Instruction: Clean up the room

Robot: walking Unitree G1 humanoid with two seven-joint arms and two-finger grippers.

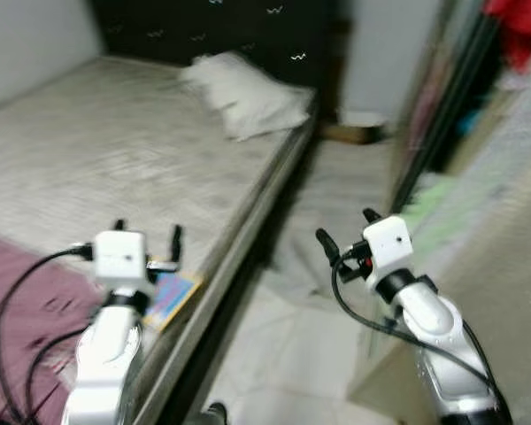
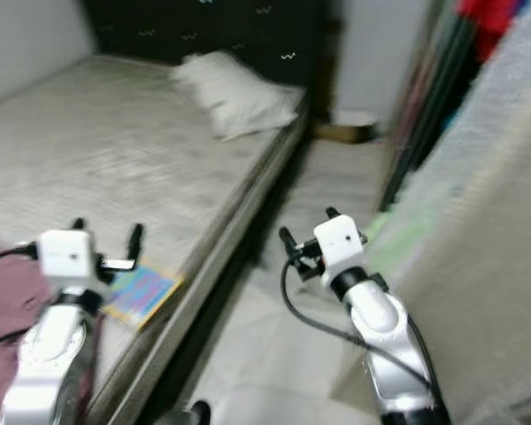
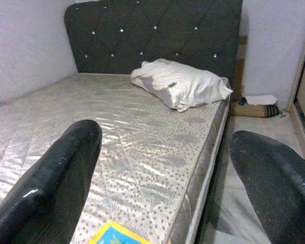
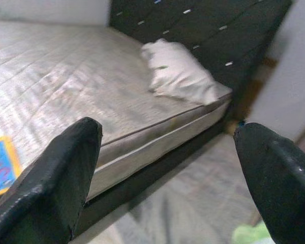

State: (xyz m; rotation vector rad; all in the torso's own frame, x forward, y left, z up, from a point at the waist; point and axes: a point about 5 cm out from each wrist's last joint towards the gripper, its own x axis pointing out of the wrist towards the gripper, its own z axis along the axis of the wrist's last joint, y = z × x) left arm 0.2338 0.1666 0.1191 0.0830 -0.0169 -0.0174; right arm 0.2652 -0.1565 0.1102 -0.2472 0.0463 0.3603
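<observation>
Book and pillow on the bed

A bright blue and yellow book (image 2: 140, 295) lay flat at the mattress (image 1: 115, 159) edge. A crumpled white pillow (image 3: 180, 89) sat near the dark headboard (image 3: 157, 35).

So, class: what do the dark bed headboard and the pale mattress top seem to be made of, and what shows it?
The dark tufted headboard looks padded in leather-like or fabric upholstery: diamond folds pinned by small shiny studs. The pale quilted mattress seems covered in satiny woven fabric: stitched lines and a soft sheen. Neither is certain from looks alone.
</observation>
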